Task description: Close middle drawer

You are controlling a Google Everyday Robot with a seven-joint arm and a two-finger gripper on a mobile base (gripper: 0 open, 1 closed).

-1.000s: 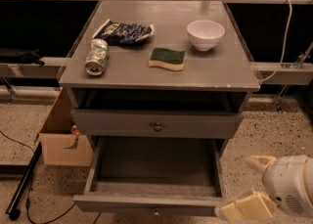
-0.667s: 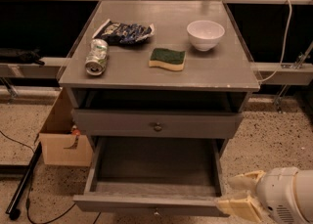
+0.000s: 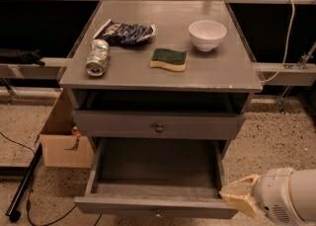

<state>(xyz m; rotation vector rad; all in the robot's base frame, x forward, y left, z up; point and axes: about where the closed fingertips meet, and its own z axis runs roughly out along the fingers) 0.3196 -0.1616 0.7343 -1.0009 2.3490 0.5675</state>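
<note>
The middle drawer (image 3: 155, 206) is pulled far out at the bottom of the grey cabinet, and its bare grey inside (image 3: 157, 163) shows. Its flat front faces me near the bottom edge of the view. Above it the upper drawer front (image 3: 159, 124) with a dark round knob sits pushed in. My gripper (image 3: 236, 196), cream tipped on a white wrist, is at the lower right. It is right beside the open drawer's front right corner, level with the front panel. I cannot tell whether it touches the drawer.
On the cabinet top (image 3: 217, 69) lie a crushed can (image 3: 98, 57), a dark snack bag (image 3: 124, 31), a green sponge (image 3: 169, 59) and a white bowl (image 3: 207, 34). A cardboard box (image 3: 61, 138) stands on the floor to the left, with a black pole (image 3: 23, 185) and cables beside it.
My gripper has moved left and down, from off the cabinet's right side to the open drawer's front right corner. The drawer is still pulled out as before.
</note>
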